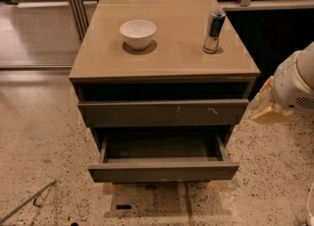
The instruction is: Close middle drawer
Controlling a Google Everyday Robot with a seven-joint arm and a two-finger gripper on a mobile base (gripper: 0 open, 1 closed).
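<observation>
The middle drawer (163, 170) is pulled out at the lower front of the grey-brown cabinet (167, 58). Its flat front is plain and its inside is dark and looks empty. Above it sits a like front with small white scratch marks (162, 113), nearly flush, with a dark gap over it. My gripper (267, 109) shows as a cream-coloured part at the end of the white arm (297, 80). It hangs at the right of the cabinet, level with the scratched front, above and to the right of the open drawer and apart from it.
A white bowl (138, 33) and a metal can (214, 31) stand on the cabinet top. A railing runs behind the cabinet. A thin metal rod (29, 203) lies on the speckled floor at the lower left. A small dark item (123, 206) lies under the open drawer.
</observation>
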